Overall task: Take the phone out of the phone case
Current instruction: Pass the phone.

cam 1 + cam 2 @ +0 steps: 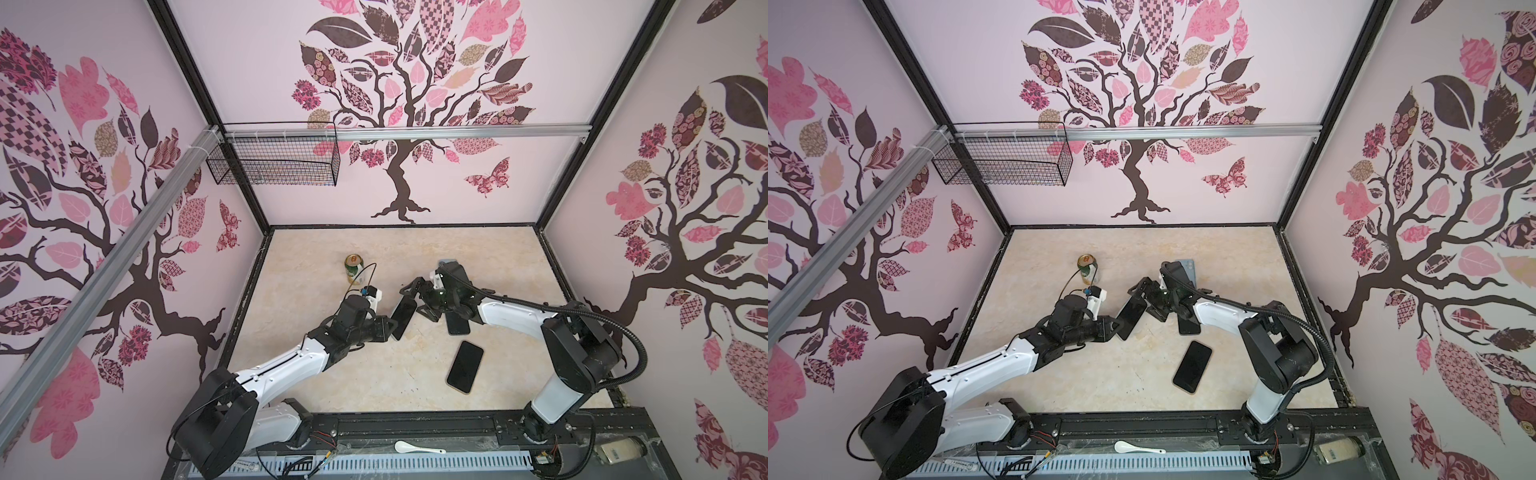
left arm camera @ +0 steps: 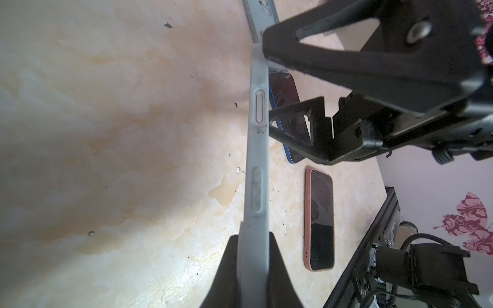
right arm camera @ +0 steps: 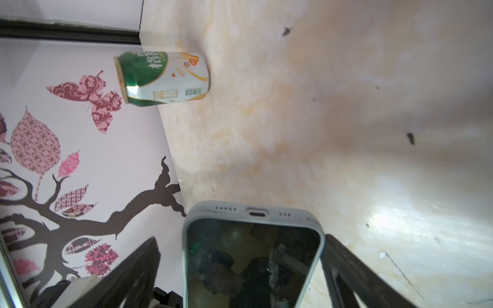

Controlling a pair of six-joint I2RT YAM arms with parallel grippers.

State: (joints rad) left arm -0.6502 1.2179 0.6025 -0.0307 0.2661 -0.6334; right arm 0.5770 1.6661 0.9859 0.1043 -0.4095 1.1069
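Left end effector (image 2: 252,241) pinched shut on phone case (image 2: 257,160): pale grey-blue, scuffed side buttons, dark-screened phone (image 3: 250,266) inside, held tilted above counter (image 1: 374,374). Right end effector (image 3: 241,238) spread wide, straddling other end.

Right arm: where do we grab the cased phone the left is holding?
Take the phone by its free port end, fingers on the two long edges, probably coming in from the screen side. The left gripper is shut across screen and back at the other end, so the edges are free. The right gripper stands open astride them.
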